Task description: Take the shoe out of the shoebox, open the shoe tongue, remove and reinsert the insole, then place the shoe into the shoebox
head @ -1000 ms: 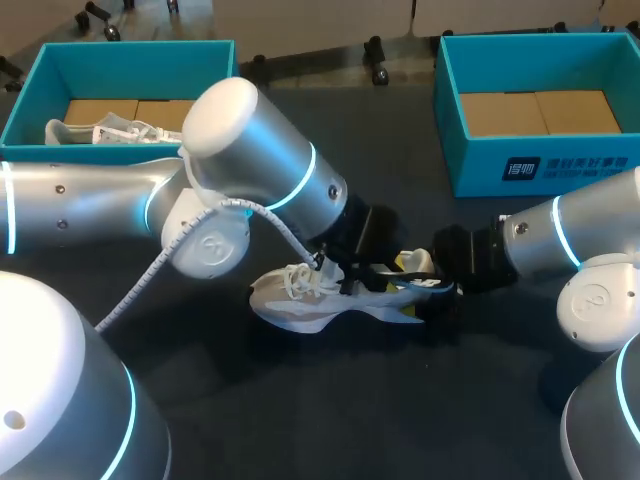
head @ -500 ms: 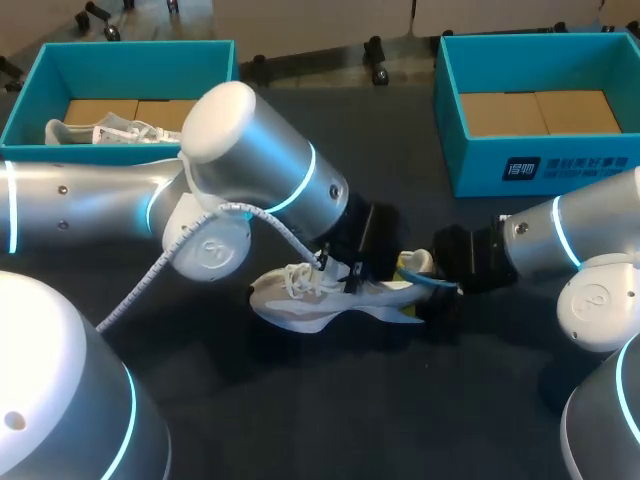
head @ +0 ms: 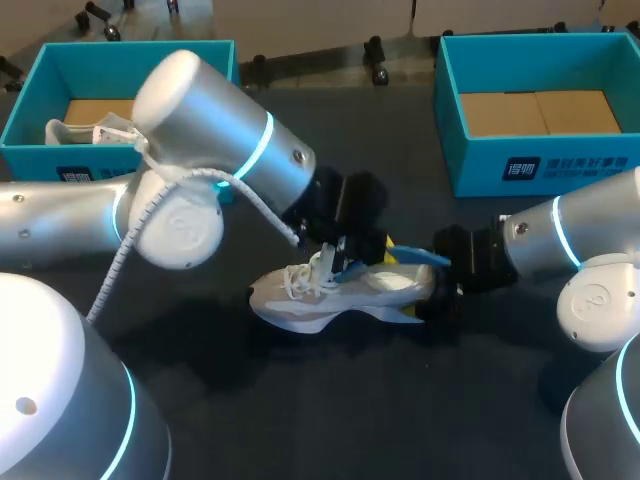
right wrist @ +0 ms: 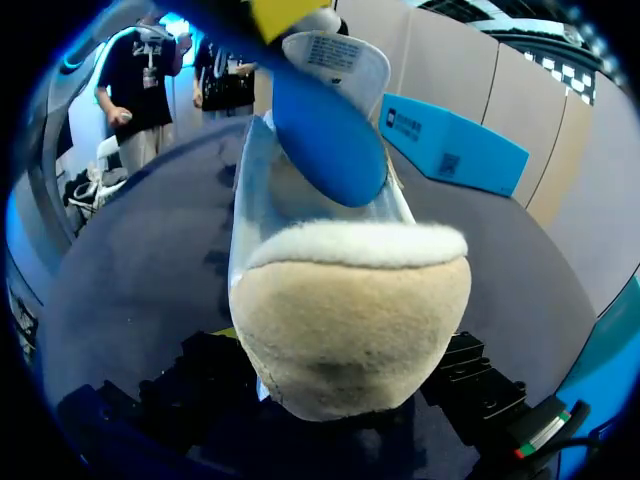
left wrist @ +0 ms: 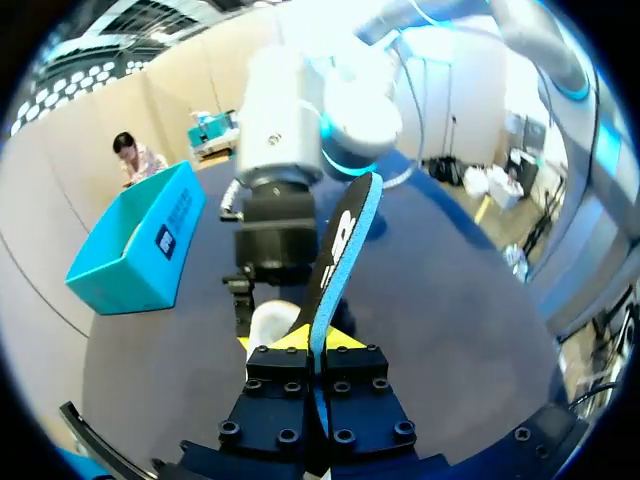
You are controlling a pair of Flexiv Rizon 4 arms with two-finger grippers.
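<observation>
The blue insole is partway out of the shoe. Its heel end stands free above the collar, while its front seems tucked inside, just under the left claw. That claw is clenched on the insole: the left wrist view shows it edge-on, pinched between the yellow tips and running on ahead of them. The shoe lies on its sole on the table, toe pointing away from the right claw and heel right up against it. In the right wrist view the heel fills the space over that claw, so I cannot tell whether it is clamped or merely bracing.

The step in hand looks like drawing the insole out. Doing it well likely means pulling back along the shoe's length and upward, toward the right claw, not straight up. That way the front slips past the laces without folding, provided the heel is held steady. A teal shoebox sits beyond the right claw, well apart.
</observation>
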